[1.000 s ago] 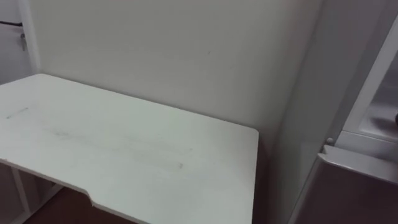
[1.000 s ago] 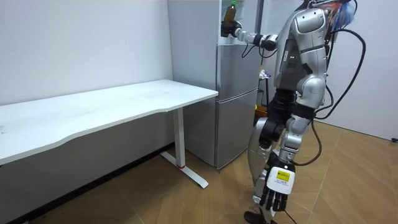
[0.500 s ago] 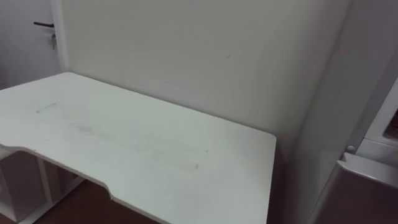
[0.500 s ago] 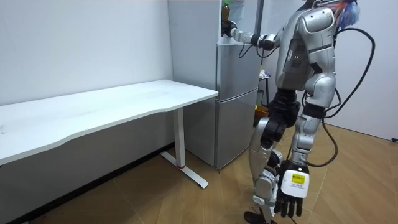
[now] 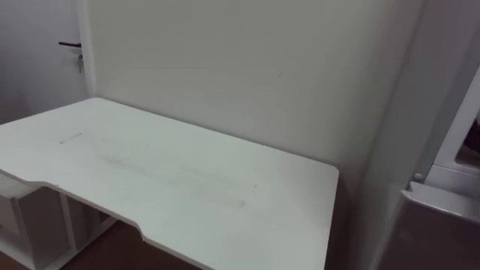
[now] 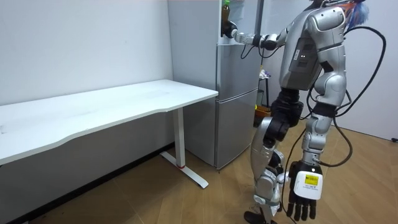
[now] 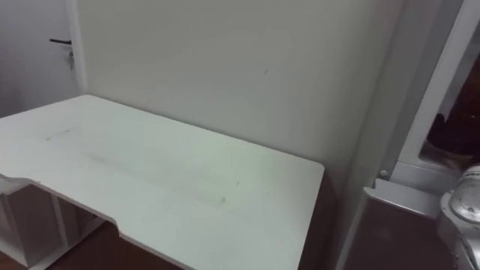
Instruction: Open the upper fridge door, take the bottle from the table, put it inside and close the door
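Observation:
In the room view I stand in front of the grey fridge (image 6: 236, 99), my body to its right. My right arm reaches to the room view's left, up to the upper fridge's opening. There my right hand (image 6: 229, 30) is opening around a dark bottle (image 6: 226, 9) with a green top, held upright. My left hand (image 6: 303, 194) hangs low beside my leg, fingers straight, holding nothing. In the right eye view my right forearm (image 7: 466, 204) shows at the right edge, beside the fridge's upper opening (image 7: 448, 127).
A long white table (image 6: 112, 106) stands against the wall left of the fridge; the eye views look down on it (image 5: 187, 180). The fridge's grey side (image 5: 390, 150) rises right beside the table's end. A door handle (image 5: 69, 45) shows at the far left. Wooden floor lies around me.
My left hand has swung towards the room view's right and my torso has shifted that way. The eye views have panned, so the table sits further right. The right hand stays at the fridge.

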Controlling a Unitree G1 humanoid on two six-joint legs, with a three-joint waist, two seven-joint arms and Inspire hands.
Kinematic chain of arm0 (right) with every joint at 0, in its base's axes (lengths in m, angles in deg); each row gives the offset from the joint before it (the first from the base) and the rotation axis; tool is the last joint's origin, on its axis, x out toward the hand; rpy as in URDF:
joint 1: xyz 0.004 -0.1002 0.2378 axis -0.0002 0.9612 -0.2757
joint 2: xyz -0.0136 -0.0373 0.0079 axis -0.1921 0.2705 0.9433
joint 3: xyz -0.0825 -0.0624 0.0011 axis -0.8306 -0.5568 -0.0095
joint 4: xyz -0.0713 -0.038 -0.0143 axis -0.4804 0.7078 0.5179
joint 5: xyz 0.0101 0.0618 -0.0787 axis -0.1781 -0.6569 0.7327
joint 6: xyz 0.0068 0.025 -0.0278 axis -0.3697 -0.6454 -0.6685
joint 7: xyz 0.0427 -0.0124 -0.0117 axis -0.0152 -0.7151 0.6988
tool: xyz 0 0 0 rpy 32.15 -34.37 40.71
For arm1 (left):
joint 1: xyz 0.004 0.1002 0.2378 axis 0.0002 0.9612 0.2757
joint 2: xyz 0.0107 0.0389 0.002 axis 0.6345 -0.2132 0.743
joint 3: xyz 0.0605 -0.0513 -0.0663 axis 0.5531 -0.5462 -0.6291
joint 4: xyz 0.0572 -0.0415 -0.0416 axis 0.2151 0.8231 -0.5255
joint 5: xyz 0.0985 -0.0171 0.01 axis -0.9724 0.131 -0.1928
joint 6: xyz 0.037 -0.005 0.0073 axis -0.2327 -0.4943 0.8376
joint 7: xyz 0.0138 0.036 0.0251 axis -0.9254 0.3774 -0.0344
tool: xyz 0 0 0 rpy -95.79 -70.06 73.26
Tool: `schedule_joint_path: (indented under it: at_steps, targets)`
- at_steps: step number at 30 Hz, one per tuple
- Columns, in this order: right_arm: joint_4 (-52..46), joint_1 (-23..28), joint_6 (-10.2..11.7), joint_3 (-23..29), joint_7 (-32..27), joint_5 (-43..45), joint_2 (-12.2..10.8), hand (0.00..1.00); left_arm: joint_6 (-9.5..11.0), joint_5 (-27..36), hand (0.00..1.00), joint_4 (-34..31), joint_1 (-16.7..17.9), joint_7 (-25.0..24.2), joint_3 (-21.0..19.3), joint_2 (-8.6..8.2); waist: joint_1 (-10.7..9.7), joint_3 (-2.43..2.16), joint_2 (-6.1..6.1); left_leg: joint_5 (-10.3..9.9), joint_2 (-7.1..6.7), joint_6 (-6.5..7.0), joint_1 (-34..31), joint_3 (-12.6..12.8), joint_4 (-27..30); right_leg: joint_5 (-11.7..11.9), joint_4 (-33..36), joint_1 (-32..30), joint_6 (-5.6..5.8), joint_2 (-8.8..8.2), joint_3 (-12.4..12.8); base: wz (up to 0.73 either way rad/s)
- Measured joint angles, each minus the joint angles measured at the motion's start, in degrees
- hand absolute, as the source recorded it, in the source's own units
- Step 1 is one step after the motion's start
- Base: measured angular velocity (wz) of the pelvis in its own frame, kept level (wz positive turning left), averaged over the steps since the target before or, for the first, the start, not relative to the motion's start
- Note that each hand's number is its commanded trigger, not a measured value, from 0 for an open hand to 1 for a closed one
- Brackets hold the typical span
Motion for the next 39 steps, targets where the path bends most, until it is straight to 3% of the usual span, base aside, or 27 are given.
schedule_joint_path:
  at_steps: [4,10,13,18,30,39]
  targets:
    - [-0.3,-0.1,0.2,-0.8,0.2,0.4,0.3,0.0,0.0,1.3,0.0,-0.1,-0.2,0.0,0.7,0.23,-0.2,-0.17,0.04,0.0,0.25,-0.07,-1.4,0.0,1.1,0.2,0.1,-0.6,-0.32,0.15,-0.3,0.01]
    - [1.5,-1.5,2.7,-0.8,0.7,2.0,0.2,0.0,-0.6,4.3,0.0,-1.6,-1.4,0.0,3.6,1.64,-1.1,-0.42,0.89,0.0,0.49,-0.2,-4.8,-0.7,3.0,0.8,0.0,-2.5,-0.78,0.29,-1.5,0.08]
    - [2.8,-2.2,3.8,-0.9,1.9,2.4,0.2,0.0,-0.7,4.4,0.0,-3.0,-1.6,0.0,3.7,1.77,-1.1,-0.33,1.61,0.1,0.52,-0.27,-4.9,-0.7,3.0,1.0,-0.1,-2.6,-0.82,0.36,-1.3,0.0]
    - [2.8,-2.7,4.6,-0.8,2.8,2.4,0.2,0.0,-0.9,5.5,0.0,-5.2,-1.5,0.0,4.1,1.79,-1.1,-0.32,1.57,0.5,0.7,-0.47,-5.9,-0.5,3.0,1.2,-0.1,-3.7,-0.83,0.54,-1.2,-0.01]
    - [3.8,-2.8,4.5,-0.9,7.4,-0.6,1.2,0.0,-0.9,5.5,0.0,-11.3,-0.1,0.2,5.1,1.82,-1.4,-0.46,1.3,0.8,0.86,-0.69,-6.3,-0.5,3.0,1.2,-0.1,-4.0,-0.88,0.69,-1.1,0.0]
    - [4.0,-2.8,3.1,-0.9,12.0,-6.3,2.4,0.0,-0.9,5.4,0.0,-11.6,2.0,-0.1,5.1,1.85,-1.0,-0.67,1.04,0.9,0.88,-0.68,-5.2,-0.2,2.6,1.0,0.2,-3.5,-0.87,0.79,-0.2,-0.02]
